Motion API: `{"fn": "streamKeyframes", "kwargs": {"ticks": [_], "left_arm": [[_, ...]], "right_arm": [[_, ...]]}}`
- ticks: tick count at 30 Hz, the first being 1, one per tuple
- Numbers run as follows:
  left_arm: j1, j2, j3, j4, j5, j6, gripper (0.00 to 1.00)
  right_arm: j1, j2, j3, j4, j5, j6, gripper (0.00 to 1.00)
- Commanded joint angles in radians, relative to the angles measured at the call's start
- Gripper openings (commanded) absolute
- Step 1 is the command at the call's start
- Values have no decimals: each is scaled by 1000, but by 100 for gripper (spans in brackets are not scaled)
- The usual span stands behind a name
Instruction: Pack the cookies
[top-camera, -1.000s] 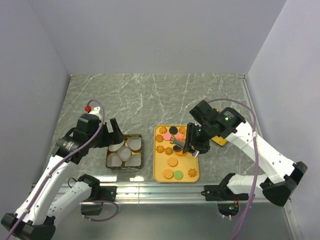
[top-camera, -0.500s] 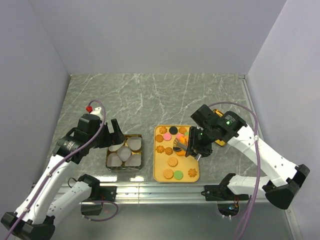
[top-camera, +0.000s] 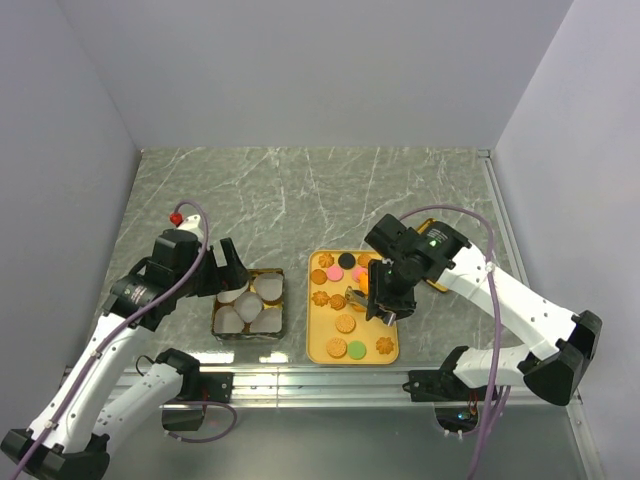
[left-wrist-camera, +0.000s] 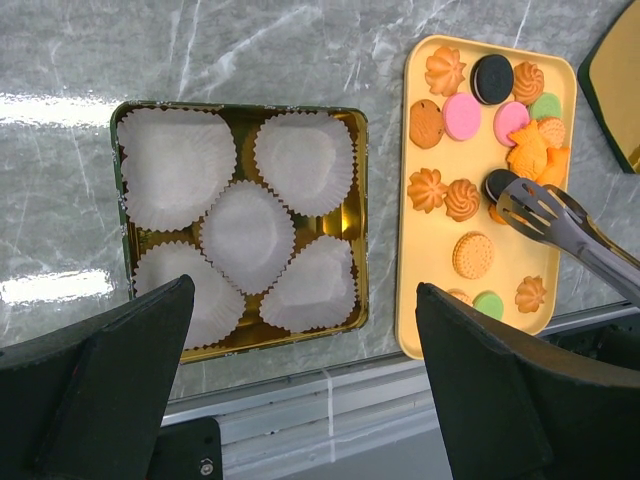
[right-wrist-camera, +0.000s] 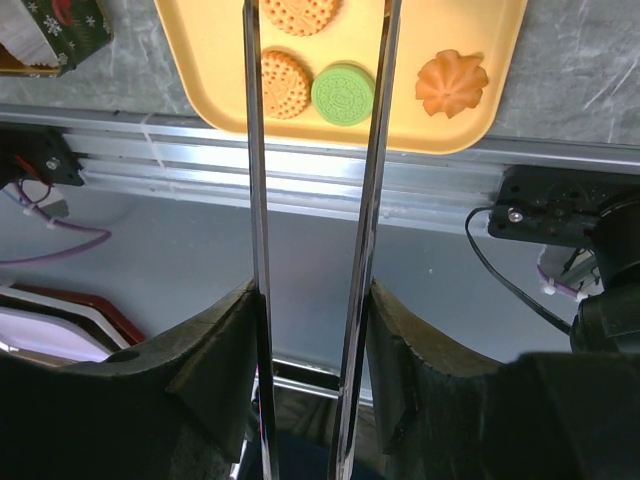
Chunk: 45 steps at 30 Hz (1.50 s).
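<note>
The cookies (top-camera: 345, 325) lie on a yellow tray (top-camera: 365, 337): tan rounds, orange flower shapes, pink, green and dark discs. My right gripper (top-camera: 386, 292) is shut on metal tongs (top-camera: 355, 297), whose tips hover at a dark cookie (left-wrist-camera: 497, 183) in the tray's middle. In the right wrist view both tong arms (right-wrist-camera: 255, 200) run between my fingers (right-wrist-camera: 215, 345), with a tan cookie (right-wrist-camera: 284, 83), a green one (right-wrist-camera: 343, 93) and a flower one (right-wrist-camera: 452, 83) beyond. My left gripper (top-camera: 228, 268) hangs open over the gold tin (left-wrist-camera: 362, 210) of white paper cups (left-wrist-camera: 245, 235), holding nothing.
The tin (top-camera: 215, 330) sits just left of the tray. A dark, gold-edged lid (top-camera: 440, 281) lies right of the tray, partly under my right arm. The aluminium rail (top-camera: 320, 385) runs along the table's near edge.
My right arm has barely moved, keeping the tongs over the tray's middle. The left arm has hardly moved.
</note>
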Motion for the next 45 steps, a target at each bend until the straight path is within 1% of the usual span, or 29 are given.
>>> {"fn": "streamKeyframes", "kwargs": {"ticks": [1,11,23,27,35,45], "left_arm": [[-5,-16,-3,30,-6,5,99],[-5,-21,-4,30,-10,2,99],[-5,-22,-7,33,-13,-1,99],[-5,-19,-9,34,-12,-1,99],[-3,-22,-9,40,-1,2,99],[-5,-16,-10,40,5,3,99]], "right_arm": [[10,10,-2,-51,27,-5,51],[18,50,13,-38,27,-19,50],[29,80,30,-38,22,-31,40],[30,83,70,-54,31,-29,37],[30,102,185,-92,42,-16,36],[33,136,274,-51,10,-12,34]]}}
